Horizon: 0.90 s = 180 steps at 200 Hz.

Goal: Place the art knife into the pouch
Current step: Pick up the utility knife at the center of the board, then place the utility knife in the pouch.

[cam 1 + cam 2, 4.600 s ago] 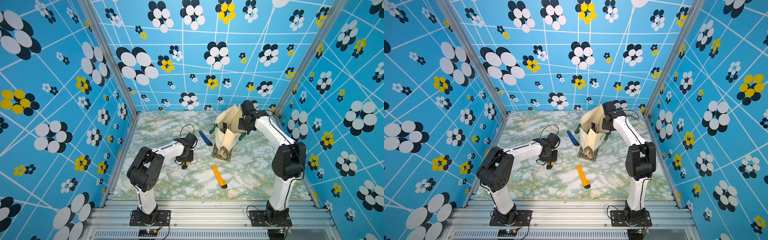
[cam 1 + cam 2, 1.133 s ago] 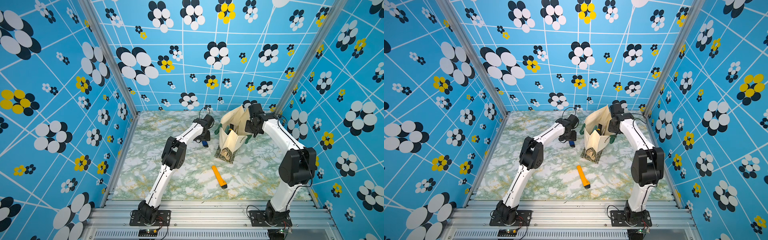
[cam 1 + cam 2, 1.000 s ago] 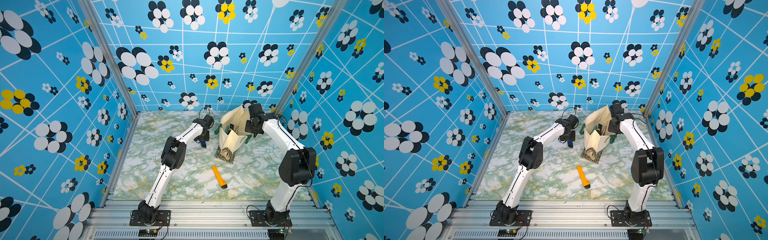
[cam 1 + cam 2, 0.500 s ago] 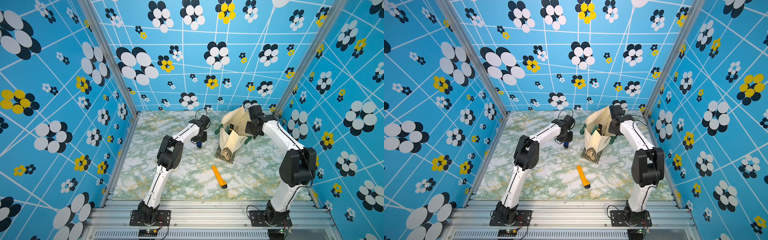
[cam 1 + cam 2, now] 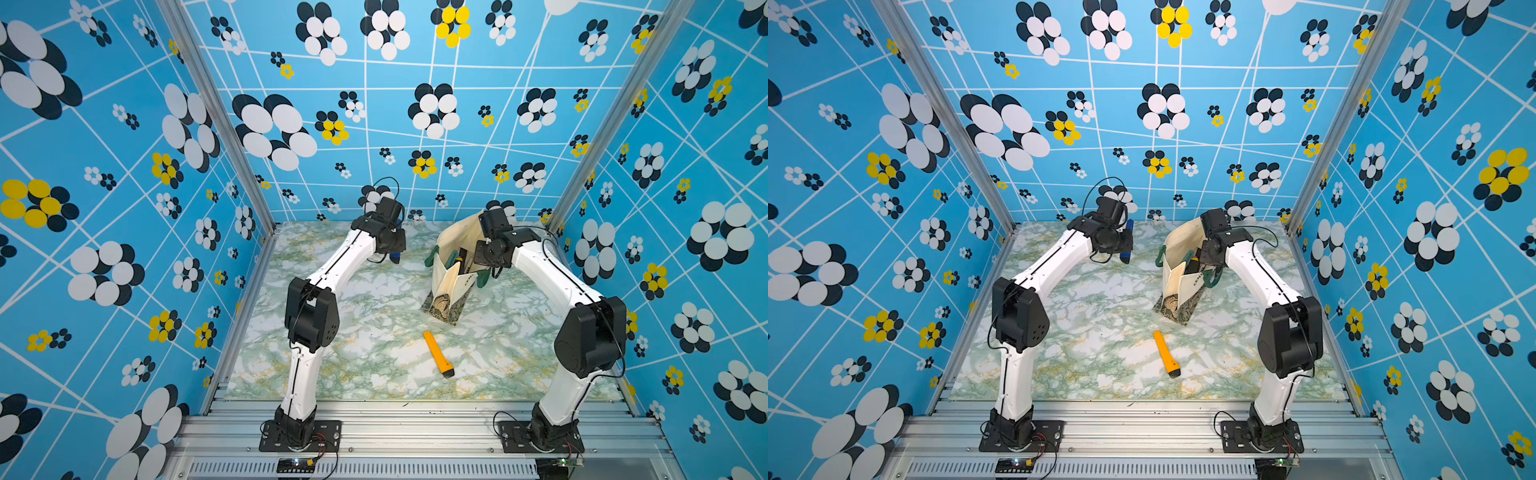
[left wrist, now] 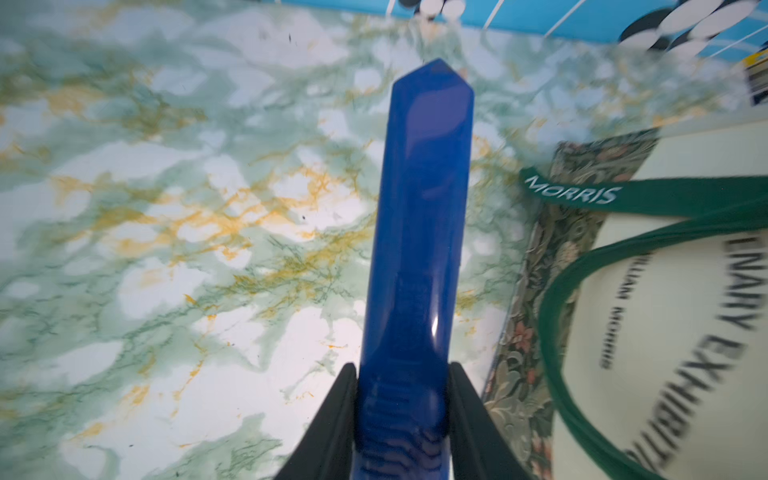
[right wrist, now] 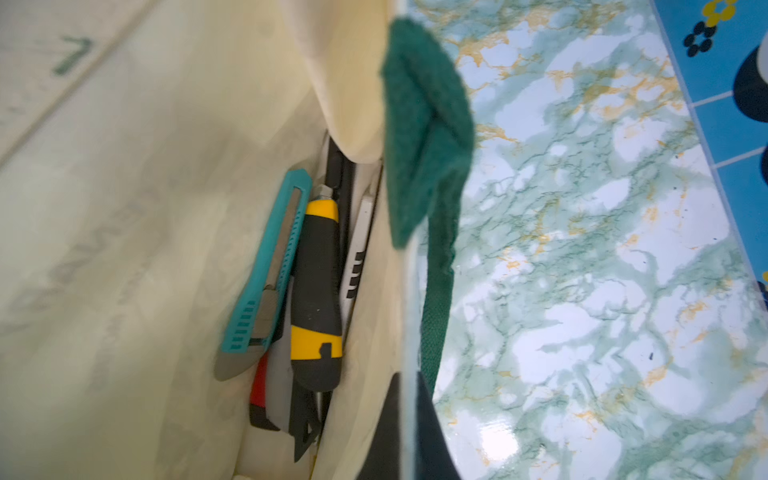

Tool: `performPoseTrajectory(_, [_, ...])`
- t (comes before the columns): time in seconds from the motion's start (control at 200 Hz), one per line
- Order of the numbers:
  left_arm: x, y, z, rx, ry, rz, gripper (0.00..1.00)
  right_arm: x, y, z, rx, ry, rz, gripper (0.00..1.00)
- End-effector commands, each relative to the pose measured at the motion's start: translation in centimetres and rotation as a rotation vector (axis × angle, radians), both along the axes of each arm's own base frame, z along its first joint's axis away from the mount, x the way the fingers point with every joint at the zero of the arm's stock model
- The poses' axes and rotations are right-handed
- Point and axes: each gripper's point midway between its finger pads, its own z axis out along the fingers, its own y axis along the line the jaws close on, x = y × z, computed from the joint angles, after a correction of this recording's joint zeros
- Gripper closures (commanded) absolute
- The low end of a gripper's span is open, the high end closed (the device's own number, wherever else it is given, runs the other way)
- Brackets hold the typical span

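A blue art knife [image 6: 419, 249] sits between the black fingers of my left gripper [image 6: 402, 370], which is shut on its ribbed end. In both top views the knife [image 5: 397, 254] [image 5: 1126, 251] hangs above the marble table, left of the pouch. The pouch [image 5: 451, 274] [image 5: 1177, 278] is a cream tote with green handles and a leafy bottom band, and it stands with its mouth open. My right gripper [image 7: 409, 399] is shut on the pouch's cream rim [image 7: 365, 374] and holds it up. Inside lie a teal knife [image 7: 270, 266] and a yellow-black knife [image 7: 316, 291].
An orange art knife [image 5: 438, 355] [image 5: 1165, 348] lies on the marble table [image 5: 374, 374] nearer the front, between the two arm bases. Blue flowered walls close in the back and both sides. A green pouch handle [image 6: 582, 195] trails close to the blue knife.
My left gripper has closed on the blue knife and lifted it off the table, drawing slightly back and left. The right arm and the pouch have shifted slightly left.
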Motion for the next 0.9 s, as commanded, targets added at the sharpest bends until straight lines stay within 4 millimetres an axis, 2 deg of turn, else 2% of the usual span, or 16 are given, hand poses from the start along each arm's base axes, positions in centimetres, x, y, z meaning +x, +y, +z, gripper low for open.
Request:
performPoseTrajectory(0.0, [0.0,-1.8,6.4,-0.109,-0.144,-0.063,0.76,0.7,4.3,0.9,0.104,-0.035,0.090,1.00])
performPoseTrajectory(0.135, [-0.7,-4.0,10.3,-0.199,-0.224,-0.127,0.76,0.6,7.7,1.6,0.154,-0.054,0.198,1.00])
performPoseTrajectory(0.245, [-1.7,-6.6,11.6,-0.227,-0.258,-0.196,0.75,0.4,9.2,2.0,0.168,-0.058,0.247,1.00])
performPoseTrajectory(0.33, [-2.6,-8.8,11.3,-0.229,-0.254,-0.255,0.75,0.4,9.4,2.1,0.169,-0.062,0.252,1.00])
performPoseTrajectory(0.425, [-3.6,-10.8,10.5,-0.224,-0.240,-0.306,0.75,0.3,8.6,2.0,0.134,-0.062,0.228,1.00])
performPoseTrajectory(0.575, [-4.3,-11.9,8.9,-0.199,-0.208,-0.333,0.72,0.0,7.3,1.8,0.071,-0.053,0.198,1.00])
performPoseTrajectory(0.63, [-4.5,-12.0,8.4,-0.194,-0.192,-0.337,0.66,-0.1,7.1,1.7,0.063,-0.051,0.194,1.00])
performPoseTrajectory(0.655, [-4.5,-11.9,8.3,-0.190,-0.189,-0.336,0.59,0.0,7.1,1.8,0.064,-0.052,0.192,1.00])
performPoseTrajectory(0.674, [-4.5,-11.9,8.2,-0.185,-0.187,-0.336,0.49,0.0,7.0,1.7,0.062,-0.052,0.191,1.00])
performPoseTrajectory(0.774, [-4.5,-11.5,8.2,-0.164,-0.191,-0.327,0.20,0.1,7.1,1.6,0.064,-0.051,0.188,1.00])
performPoseTrajectory(0.824, [-4.4,-11.3,8.4,-0.157,-0.199,-0.318,0.13,0.1,7.1,1.6,0.065,-0.050,0.187,1.00])
performPoseTrajectory(0.894, [-4.3,-10.9,8.7,-0.147,-0.209,-0.308,0.11,0.1,7.1,1.4,0.064,-0.047,0.186,1.00])
